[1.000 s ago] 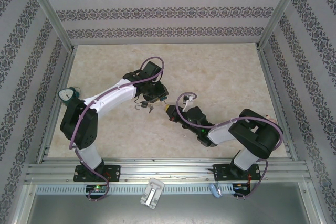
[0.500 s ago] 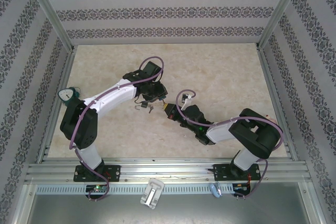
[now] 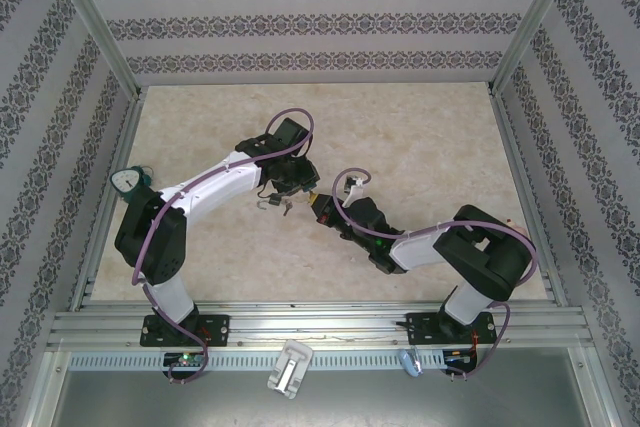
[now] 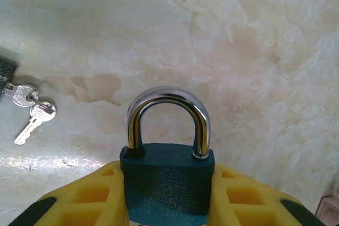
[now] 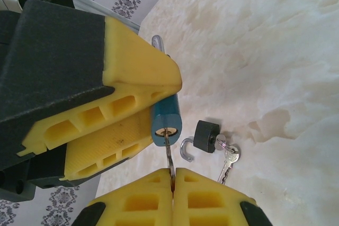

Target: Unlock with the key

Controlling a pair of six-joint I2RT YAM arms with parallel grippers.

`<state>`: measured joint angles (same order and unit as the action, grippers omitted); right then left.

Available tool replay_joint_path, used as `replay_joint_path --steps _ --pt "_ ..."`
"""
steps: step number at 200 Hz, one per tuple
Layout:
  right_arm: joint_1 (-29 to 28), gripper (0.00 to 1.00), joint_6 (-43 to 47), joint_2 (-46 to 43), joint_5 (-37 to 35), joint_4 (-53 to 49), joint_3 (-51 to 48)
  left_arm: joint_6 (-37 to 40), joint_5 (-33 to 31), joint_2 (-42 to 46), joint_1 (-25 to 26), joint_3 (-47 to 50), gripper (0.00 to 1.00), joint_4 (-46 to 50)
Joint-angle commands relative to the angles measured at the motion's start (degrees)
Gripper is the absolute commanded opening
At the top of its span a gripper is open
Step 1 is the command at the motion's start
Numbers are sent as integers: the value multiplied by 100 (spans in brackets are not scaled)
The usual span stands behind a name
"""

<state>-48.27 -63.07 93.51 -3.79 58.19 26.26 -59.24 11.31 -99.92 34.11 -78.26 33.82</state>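
Near centre of table (image 3: 430, 137), clamping teal padlock (image 4: 167, 189) by its body in part-open left gripper (image 4: 167, 169), shackle (image 4: 167, 95) at twelve o'clock not yet sprung, and pinching key (image 5: 169, 154) in fully closed right gripper (image 5: 172, 172), tip at keyhole (image 5: 168, 130); turning yet to come.

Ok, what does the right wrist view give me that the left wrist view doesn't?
Right wrist adds: the keyhole end of the teal padlock, with the key tip in it and the right hand shut on that key. Left wrist adds: the chrome shackle, both legs seated in the body, so not yet unlocked. Both: the teal padlock clamped in the left hand, and the loose keys lying on the table.
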Motion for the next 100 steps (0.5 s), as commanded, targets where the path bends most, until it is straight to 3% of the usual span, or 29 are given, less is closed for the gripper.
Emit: replay_joint_path --steps 1,100 --pt "-68 0 96 62 -84 421 161 -96 57 39 84 -129 20 61" --pt "105 0 333 97 -89 546 366 -184 335 129 192 46 20 -126"
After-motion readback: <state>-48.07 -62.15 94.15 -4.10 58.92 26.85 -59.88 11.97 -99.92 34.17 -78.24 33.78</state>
